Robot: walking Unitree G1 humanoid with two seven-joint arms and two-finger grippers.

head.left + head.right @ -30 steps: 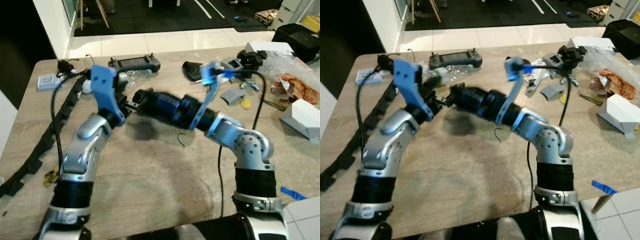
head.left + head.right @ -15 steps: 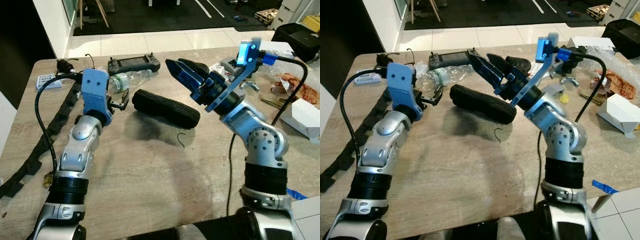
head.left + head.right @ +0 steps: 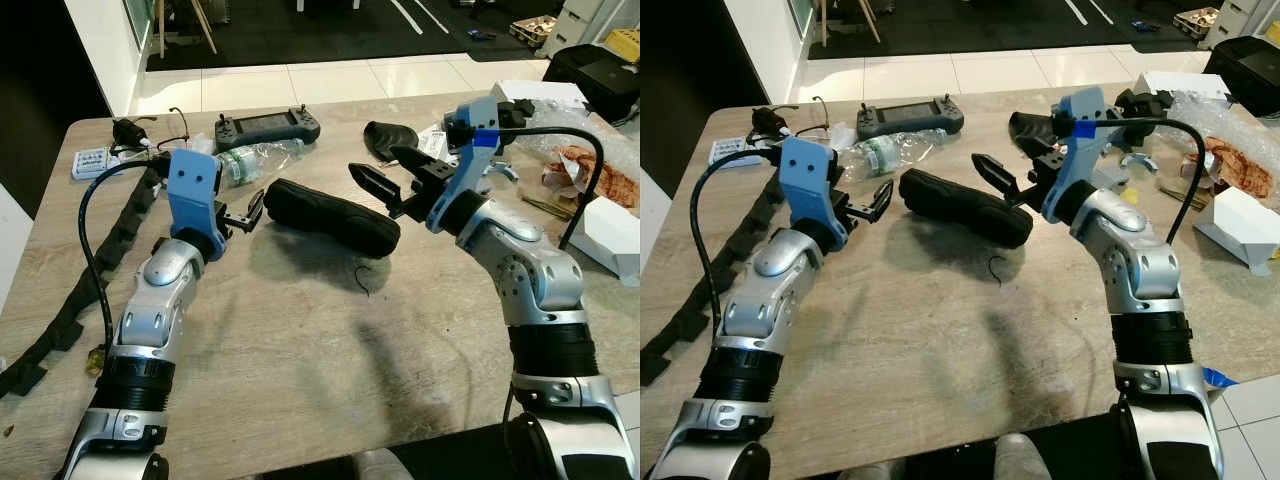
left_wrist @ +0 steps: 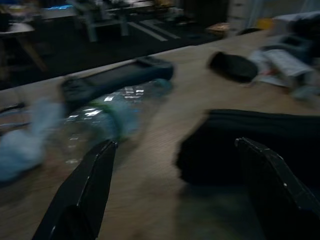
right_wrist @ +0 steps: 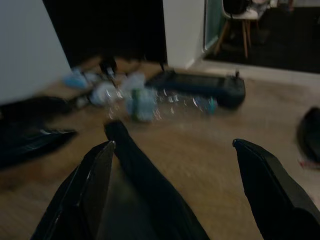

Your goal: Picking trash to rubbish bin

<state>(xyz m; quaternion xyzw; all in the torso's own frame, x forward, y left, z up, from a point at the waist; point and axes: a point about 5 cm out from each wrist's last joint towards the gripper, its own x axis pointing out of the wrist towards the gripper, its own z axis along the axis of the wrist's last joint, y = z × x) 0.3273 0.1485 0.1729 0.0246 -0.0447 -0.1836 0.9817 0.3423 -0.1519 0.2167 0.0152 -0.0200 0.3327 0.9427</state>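
A long black pouch (image 3: pixel 330 215) lies on the wooden table (image 3: pixel 300 350), between my two grippers. Just behind its left end lies a crushed clear plastic bottle (image 3: pixel 255 158) with a green label. My left gripper (image 3: pixel 243 212) hovers open at the pouch's left end, apart from it. My right gripper (image 3: pixel 371 160) is open above the pouch's right half and holds nothing. In the left wrist view the bottle (image 4: pixel 100 122) and the pouch (image 4: pixel 250 145) show between the spread fingers (image 4: pixel 85 195). The right wrist view looks down along the pouch (image 5: pixel 150 185) toward the bottle (image 5: pixel 145 102).
A black handheld controller (image 3: pixel 268 127) lies behind the bottle. A black cable chain (image 3: pixel 80 280) runs along the table's left side. The right end is cluttered: a dark lump (image 3: pixel 385 135), a brown wrapper (image 3: pixel 590 175), a white box (image 3: pixel 610 235). A small wire curl (image 3: pixel 365 280) lies mid-table.
One second ago both grippers met at the pouch above the table. It now lies on the table, let go. The left gripper drew back left; the right gripper lifted away, then lowered.
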